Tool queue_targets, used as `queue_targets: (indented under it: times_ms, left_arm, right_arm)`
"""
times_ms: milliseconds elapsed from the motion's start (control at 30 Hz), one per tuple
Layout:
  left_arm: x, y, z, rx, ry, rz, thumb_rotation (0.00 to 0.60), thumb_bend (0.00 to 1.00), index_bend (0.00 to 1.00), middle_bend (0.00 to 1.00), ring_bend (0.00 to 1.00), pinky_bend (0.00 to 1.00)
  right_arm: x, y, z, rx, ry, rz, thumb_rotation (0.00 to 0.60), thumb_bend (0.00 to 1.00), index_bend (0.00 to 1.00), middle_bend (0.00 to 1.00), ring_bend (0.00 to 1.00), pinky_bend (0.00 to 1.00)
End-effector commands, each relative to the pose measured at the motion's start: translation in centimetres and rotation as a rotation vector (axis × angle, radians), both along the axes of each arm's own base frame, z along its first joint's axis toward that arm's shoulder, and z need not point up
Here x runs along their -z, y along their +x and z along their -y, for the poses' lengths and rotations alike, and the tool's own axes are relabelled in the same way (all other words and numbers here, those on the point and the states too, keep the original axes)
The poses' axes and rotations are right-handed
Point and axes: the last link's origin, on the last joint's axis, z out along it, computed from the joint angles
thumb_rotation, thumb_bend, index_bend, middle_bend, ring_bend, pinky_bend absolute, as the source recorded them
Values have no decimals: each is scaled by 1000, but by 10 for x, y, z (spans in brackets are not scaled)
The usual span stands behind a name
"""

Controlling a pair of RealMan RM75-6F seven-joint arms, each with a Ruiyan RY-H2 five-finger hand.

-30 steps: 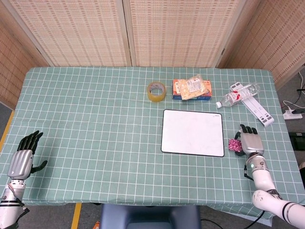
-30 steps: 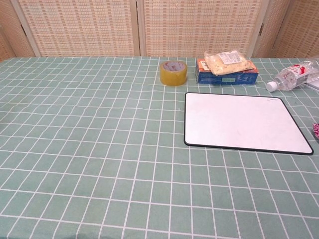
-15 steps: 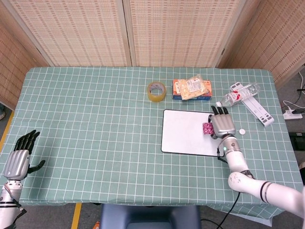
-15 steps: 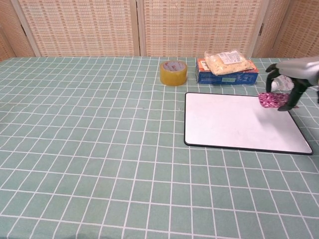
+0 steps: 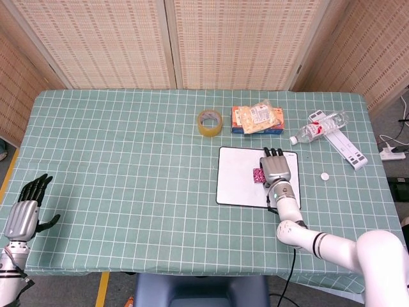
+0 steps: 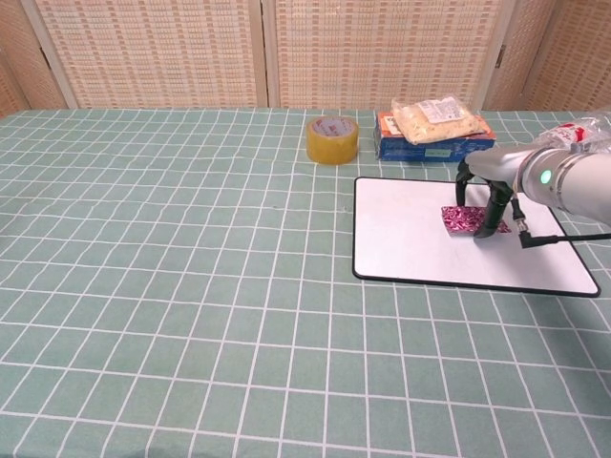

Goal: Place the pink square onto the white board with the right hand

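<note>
Dark fingers of the right hand curl down onto the pink square and pinch it at its right edge, over the middle of the white board. The chest view shows the square lying low and flat against the board surface; whether it fully rests there cannot be told. It is a small patch with a busy magenta-and-white speckle, its texture too fine to read. Its sides run roughly parallel to the board's edges, and it looks slightly wider than deep in the chest view, with the longer run going left to right. The hand has a silver metal back and black fingers, which point toward the far side of the table in the head view. The board is a smooth matte rectangle with rounded corners and a thin black rim, lying on a green cloth with a white grid. Behind it sit a roll of yellowish tape, a blue box under a crinkled clear packet and a clear plastic bottle on its side. At the near left corner the left hand holds nothing, fingers spread
</note>
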Motion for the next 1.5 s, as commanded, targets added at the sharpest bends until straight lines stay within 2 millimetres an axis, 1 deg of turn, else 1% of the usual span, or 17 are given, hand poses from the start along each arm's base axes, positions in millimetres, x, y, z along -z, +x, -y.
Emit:
queue_targets:
  times_ms: [33,67,200,267,333,467,633,733,867,967,1067,1233,1367,1500]
  left_arm:
    - [0,0,0,0,-1,2,600,187,0,0,0,0]
    - [1,0,0,2,-3,0,600,187,0,0,0,0]
    - [2,0,0,3,-11,-5,600,187,0,0,0,0]
    - [3,1,0,5,-12,-7,600,187,0,0,0,0]
    - [3,1,0,6,-11,-9,600,187,0,0,0,0]
    - [3,2,0,7,-10,-10,600,188,0,0,0,0]
    - [7,0,-1,-1,-22,-20,600,188,0,0,0,0]
    - [9,1,-1,-1,-27,-24,600,187,0,0,0,0]
    - [10,2,-1,1,-28,-31,600,188,0,0,0,0]
    - [11,2,-1,-3,-29,-35,600,188,0,0,0,0]
    - [12,1,-1,-8,-31,-38,600,188,0,0,0,0]
    - [14,0,-3,-13,-37,-44,600,188,0,0,0,0]
    - [14,-1,-4,-13,-36,-45,600,188,0,0,0,0]
    - [15,-1,-5,-15,-37,-44,600,188,0,0,0,0]
  right_arm:
    - [-1,3,1,-4,0,23,600,212,409,0,0,0]
    - [-3,3,1,-5,-1,29,600,202,380,0,0,0]
    - [-11,2,0,-10,-7,35,600,79,267,0,0,0]
    - [-15,0,0,-6,-10,37,600,39,223,0,0,0]
    - [-17,-2,0,-3,-10,38,600,22,208,0,0,0]
    - [-20,-4,-1,1,-12,39,600,9,217,0,0,0]
    - [-59,-34,-7,47,-98,-24,600,7,256,0,0,0]
    - [-83,-61,-12,109,-137,-45,600,7,275,0,0,0]
    - [-97,-91,-18,166,-132,-55,600,8,285,0,0,0]
    - [-99,-110,-19,201,-136,-38,600,9,296,0,0,0]
    - [-99,-122,-18,220,-143,-25,600,11,313,0,0,0]
    - [-101,-131,-14,225,-177,-25,600,28,329,0,0,0]
    - [-108,-143,-12,252,-214,-43,600,45,350,0,0,0]
    - [-109,-151,-12,274,-219,-42,600,56,362,0,0,0]
